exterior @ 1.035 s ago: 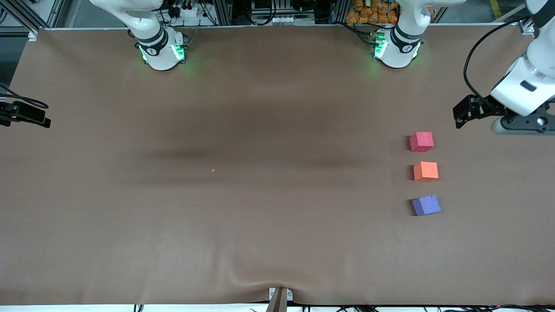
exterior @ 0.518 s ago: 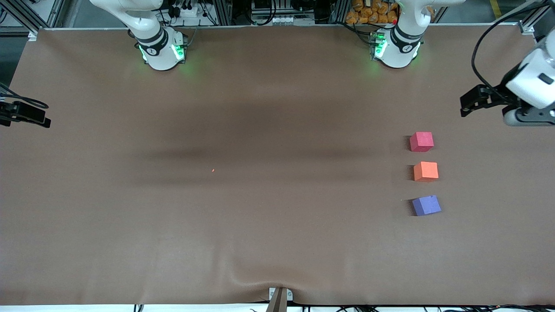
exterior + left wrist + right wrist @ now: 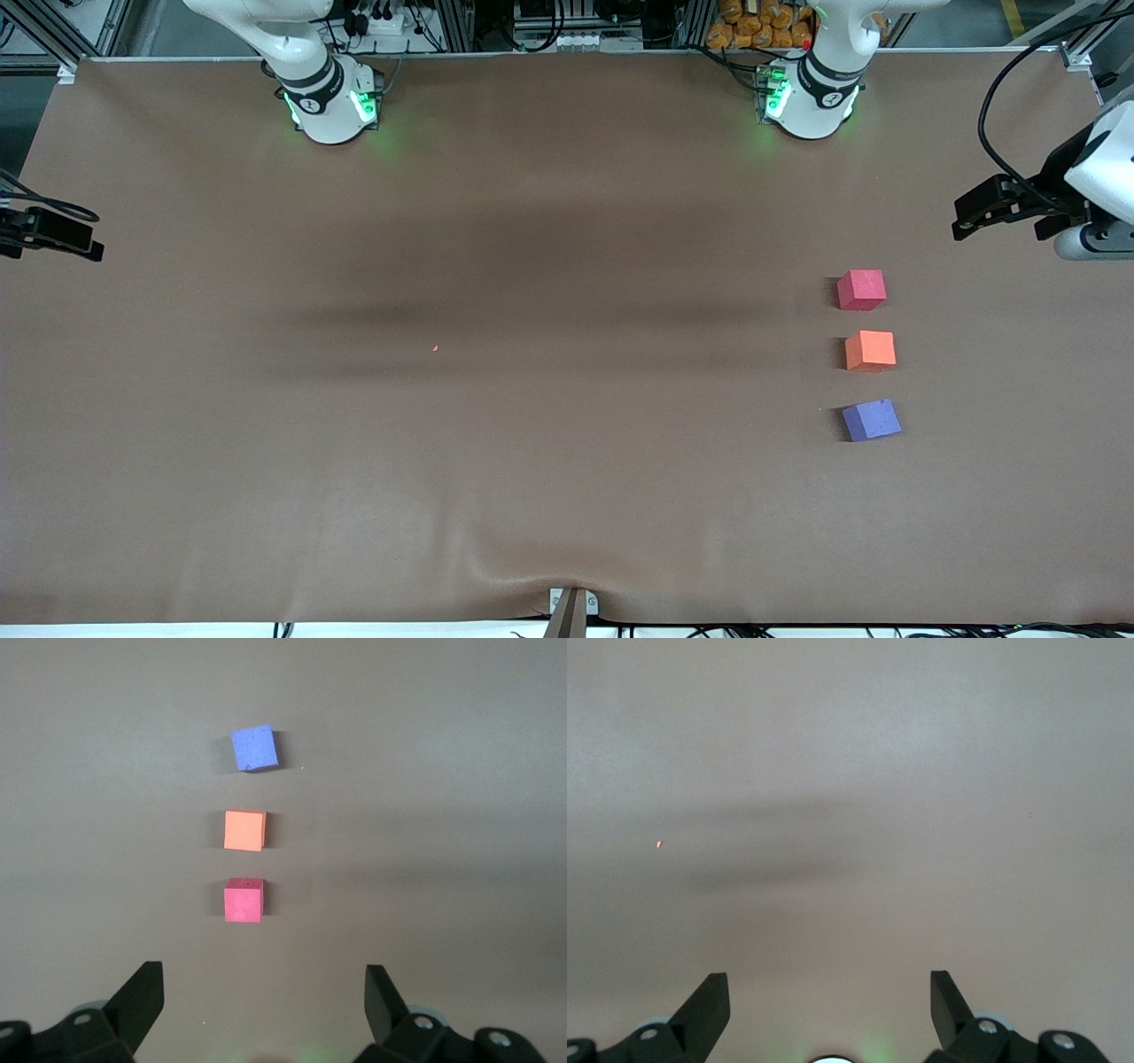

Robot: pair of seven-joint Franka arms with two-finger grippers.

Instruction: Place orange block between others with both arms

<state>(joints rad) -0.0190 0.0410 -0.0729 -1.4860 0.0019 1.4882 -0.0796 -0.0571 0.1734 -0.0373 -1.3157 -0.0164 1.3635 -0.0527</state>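
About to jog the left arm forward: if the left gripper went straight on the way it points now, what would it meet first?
Probably the pinkish-red foam cube: in the left wrist view it lies in line ahead of the open left gripper, before the orange foam cube. The gripper is raised, so it might pass above.

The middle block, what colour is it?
Orange. The middle block shows best in the left wrist view.

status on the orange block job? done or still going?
Looks done: the orange block sits on the table between the pinkish-red cube and the purple-blue cube, apart from both. Nothing in hand: left gripper is open and empty over the table's left-arm end, right gripper open at the right-arm end. Nothing visibly left.
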